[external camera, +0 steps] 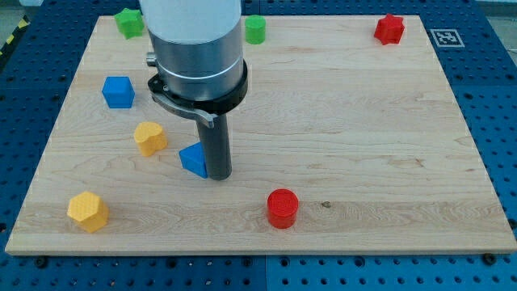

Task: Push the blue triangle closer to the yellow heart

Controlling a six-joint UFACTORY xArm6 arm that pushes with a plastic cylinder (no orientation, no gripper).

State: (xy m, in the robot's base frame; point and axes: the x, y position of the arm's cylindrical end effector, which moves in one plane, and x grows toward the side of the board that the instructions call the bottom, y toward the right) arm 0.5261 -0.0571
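The blue triangle (193, 159) lies left of the board's middle. My tip (219, 175) stands right against its right side. The yellow heart (149, 137) sits a short way to the upper left of the triangle, with a small gap between them. The arm's grey body (196, 48) rises above the rod and hides part of the board's top.
A blue cube (118, 91) lies at the left. A yellow hexagon (87, 211) sits at the bottom left. A red cylinder (283, 208) lies at the bottom middle. A green star (129, 22), a green cylinder (255, 28) and a red star (389, 29) line the top edge.
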